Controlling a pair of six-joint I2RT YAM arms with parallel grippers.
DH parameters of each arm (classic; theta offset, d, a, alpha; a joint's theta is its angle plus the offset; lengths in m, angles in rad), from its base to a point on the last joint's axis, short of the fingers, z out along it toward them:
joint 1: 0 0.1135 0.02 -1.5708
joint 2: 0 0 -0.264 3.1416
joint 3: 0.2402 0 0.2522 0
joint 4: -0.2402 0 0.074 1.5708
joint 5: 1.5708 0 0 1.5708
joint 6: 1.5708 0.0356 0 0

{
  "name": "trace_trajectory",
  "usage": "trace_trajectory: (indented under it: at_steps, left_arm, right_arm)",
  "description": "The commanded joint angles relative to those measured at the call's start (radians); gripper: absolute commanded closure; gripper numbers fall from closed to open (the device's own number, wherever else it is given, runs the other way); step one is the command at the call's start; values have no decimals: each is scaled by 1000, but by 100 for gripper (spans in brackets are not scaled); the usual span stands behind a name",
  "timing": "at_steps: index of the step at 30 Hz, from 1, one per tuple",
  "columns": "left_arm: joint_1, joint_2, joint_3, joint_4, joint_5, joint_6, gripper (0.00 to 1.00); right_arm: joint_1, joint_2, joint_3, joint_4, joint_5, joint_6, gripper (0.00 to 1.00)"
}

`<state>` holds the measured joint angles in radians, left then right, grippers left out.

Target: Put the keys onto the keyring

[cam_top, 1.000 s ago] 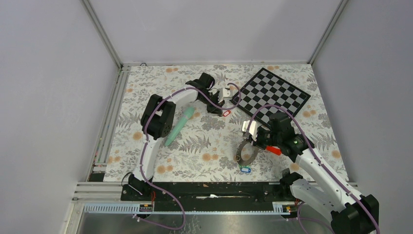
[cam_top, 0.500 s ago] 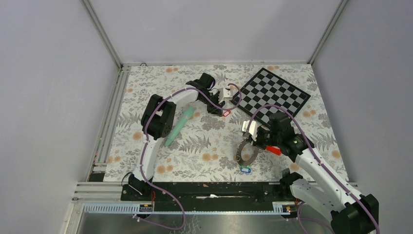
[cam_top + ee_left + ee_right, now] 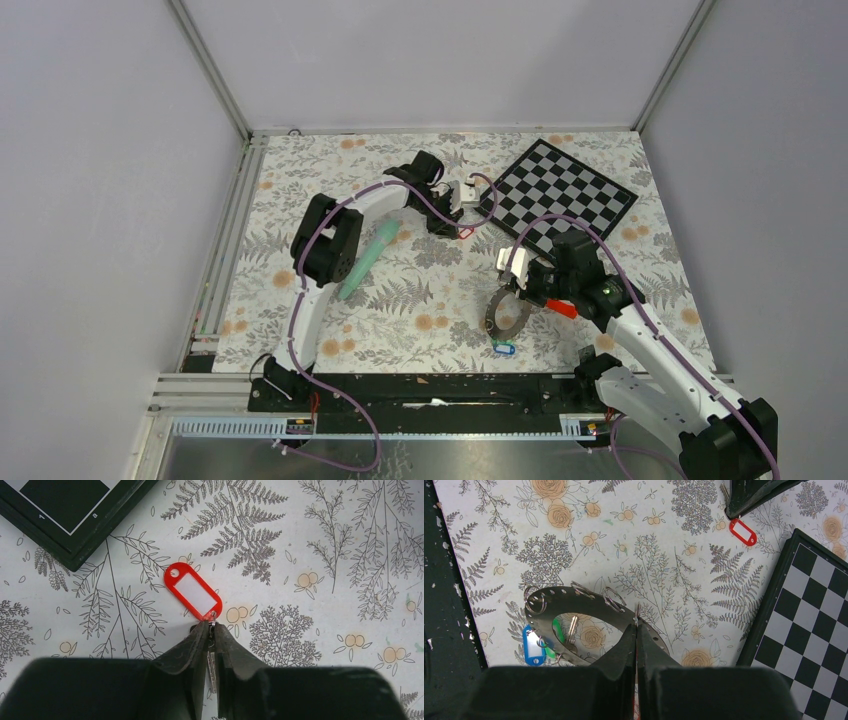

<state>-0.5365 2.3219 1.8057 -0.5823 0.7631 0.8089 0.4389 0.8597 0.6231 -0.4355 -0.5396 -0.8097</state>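
Item: red-tagged key, far side of the floral cloth, just beside the corner of the chessboard.
Left gripper: fingers drawn almost together, pinching the key's metal end. The oval tag sticks out ahead of the tips. Whether the tag is clear of the cloth cannot be told.
Right gripper: pressed together on the near rim of the keyring.
Keyring, position: near the middle of the cloth in front of the right arm, well apart from the red-tagged key. Small split rings sit along its band.
Keys at the ring: blue-tagged key and green-tagged key lie at its edge and look already attached.
Other items: mint-green tube beside the left arm; red plastic piece close by the right wrist.
Step, as judged: picking up the red-tagged key to take it to the keyring.
Risk, slip: the hold is on a thin sliver of metal, so a jolt in transit could twist the key or drop it.
Risk, swing: the tag will hang free and may turn away from the split ring on approach.
Risk, ring shift: held by one rim only, the keyring may pivot under a push and spoil the threading.
Risk, collision: the two grippers must meet closely, and a misjudged line could knock the attached keys.
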Motion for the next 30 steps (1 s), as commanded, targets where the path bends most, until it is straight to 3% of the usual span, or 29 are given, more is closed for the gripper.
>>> trace_trajectory:
  at_steps: [1,5,16,30]
  left_arm:
    - [-5,3,9,6,3,24,86]
    - [-4,-16,12,6,-5,26,100]
    - [13,-193,-53,4,103,19,100]
    - [63,-553,-317,31,274,22,100]
  right_arm:
    - [-4,3,-1,4,-1,9,100]
    - [-5,3,1,4,0,10,100]
    - [-5,-21,55,-3,-33,41,100]
    - [18,124,283,-54,-191,58,100]
